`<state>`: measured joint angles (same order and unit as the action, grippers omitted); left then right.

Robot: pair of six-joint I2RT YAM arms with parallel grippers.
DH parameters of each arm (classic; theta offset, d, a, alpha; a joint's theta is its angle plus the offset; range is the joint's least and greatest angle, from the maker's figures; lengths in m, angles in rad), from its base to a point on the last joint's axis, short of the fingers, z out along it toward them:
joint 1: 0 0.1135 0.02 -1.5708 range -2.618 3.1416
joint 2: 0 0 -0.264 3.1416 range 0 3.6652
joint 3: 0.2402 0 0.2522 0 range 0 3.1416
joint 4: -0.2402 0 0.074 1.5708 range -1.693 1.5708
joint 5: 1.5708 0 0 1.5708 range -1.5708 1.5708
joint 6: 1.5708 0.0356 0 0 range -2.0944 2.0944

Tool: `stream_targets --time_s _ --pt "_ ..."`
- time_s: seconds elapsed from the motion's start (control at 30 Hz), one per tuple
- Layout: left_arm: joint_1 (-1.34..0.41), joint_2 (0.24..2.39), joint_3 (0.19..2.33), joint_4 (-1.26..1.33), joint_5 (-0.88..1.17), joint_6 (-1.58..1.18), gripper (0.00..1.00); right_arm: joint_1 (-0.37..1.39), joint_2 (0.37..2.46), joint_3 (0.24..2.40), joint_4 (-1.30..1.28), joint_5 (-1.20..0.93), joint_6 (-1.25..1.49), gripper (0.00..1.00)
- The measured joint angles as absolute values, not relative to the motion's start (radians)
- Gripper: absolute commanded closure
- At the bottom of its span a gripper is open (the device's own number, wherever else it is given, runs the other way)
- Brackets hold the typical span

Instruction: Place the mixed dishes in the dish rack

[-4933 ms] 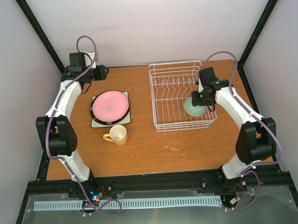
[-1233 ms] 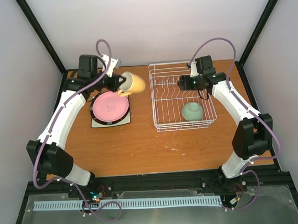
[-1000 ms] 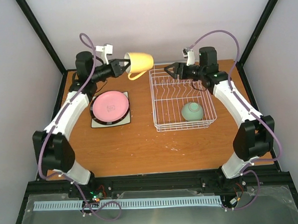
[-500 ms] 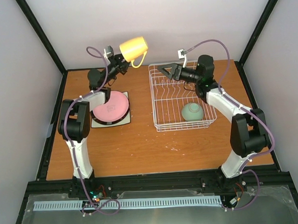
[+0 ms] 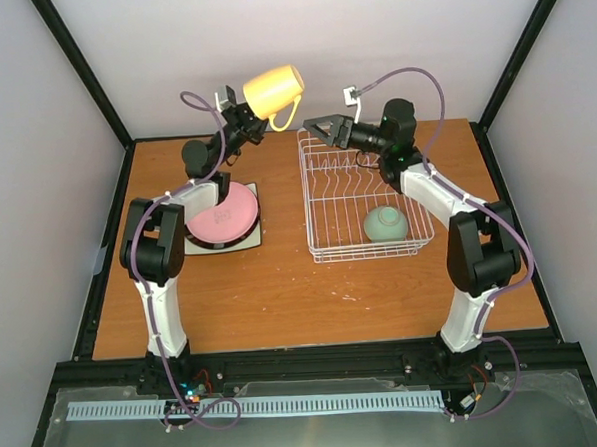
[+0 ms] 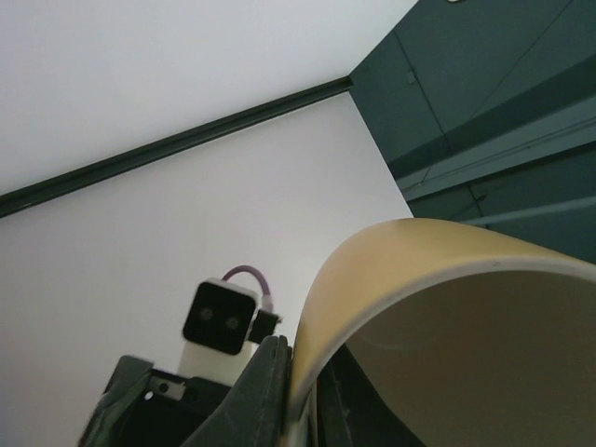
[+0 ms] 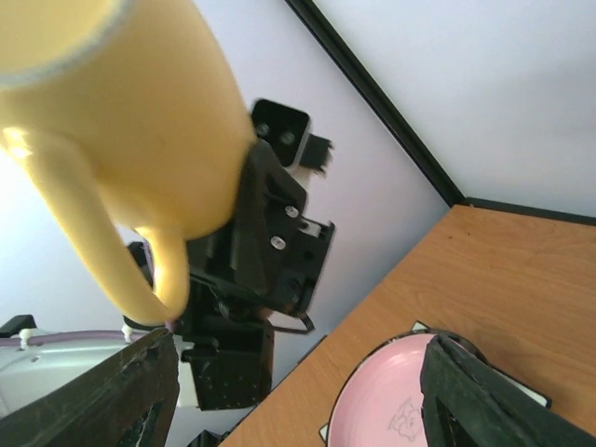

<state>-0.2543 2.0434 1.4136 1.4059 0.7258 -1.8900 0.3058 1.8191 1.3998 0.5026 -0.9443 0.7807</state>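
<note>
Clamps left tool (image 5: pixel 250 117) on rim of glossy yellow mug (image 5: pixel 274 91), high above bench (image 5: pixel 282 284). Holds right tool (image 5: pixel 317 128) wide apart, empty, above white wire rack (image 5: pixel 326 182). Seats round mint bowl (image 5: pixel 387 223) inside.

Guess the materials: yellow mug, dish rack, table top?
The yellow mug is likely glazed ceramic, possibly glossy plastic: smooth, with a soft sheen and a thick, paler rim. The dish rack is thin wire with a white coating, probably metal underneath. The table has an orange-brown wood look and a matte finish, perhaps laminate.
</note>
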Motion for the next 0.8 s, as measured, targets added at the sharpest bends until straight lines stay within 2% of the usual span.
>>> stream_targets --time_s 0.37,0.8 --pt "-0.254 2.043 1.375 1.398 0.725 -1.890 0.99 0.345 1.851 1.468 0.536 -0.966 0.820 0.38" --pt "-0.250 2.043 1.375 1.390 0.691 -1.890 0.99 0.376 1.914 1.557 0.526 -1.006 0.839 0.38"
